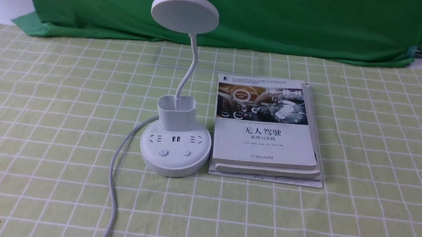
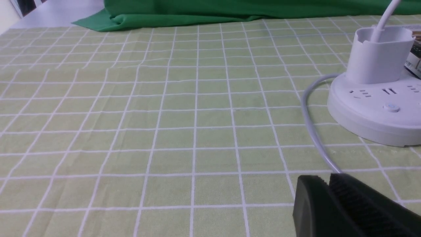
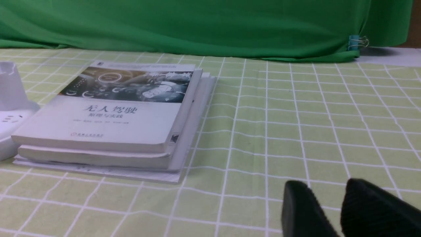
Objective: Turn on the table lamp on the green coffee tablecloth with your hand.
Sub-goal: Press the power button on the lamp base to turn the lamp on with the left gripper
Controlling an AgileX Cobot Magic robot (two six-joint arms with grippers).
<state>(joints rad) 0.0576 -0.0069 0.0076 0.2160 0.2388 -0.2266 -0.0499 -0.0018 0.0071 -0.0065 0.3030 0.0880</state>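
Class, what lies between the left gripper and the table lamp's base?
Left wrist view: only the white cord, on the green coffee tablecloth, runs from the table lamp toward the left gripper.

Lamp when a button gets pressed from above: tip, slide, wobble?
The lamp likely won't tip: its base is wide and flat, buttons well inside the rim. A sideways shove might slide it on the cloth; the books close beside it would probably stop it. The thin gooseneck looks bendy, so the head may wobble.

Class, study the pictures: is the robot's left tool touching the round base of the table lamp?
Apart. The left wrist view shows a strip of green coffee tablecloth between the left tool and the base of the table lamp.
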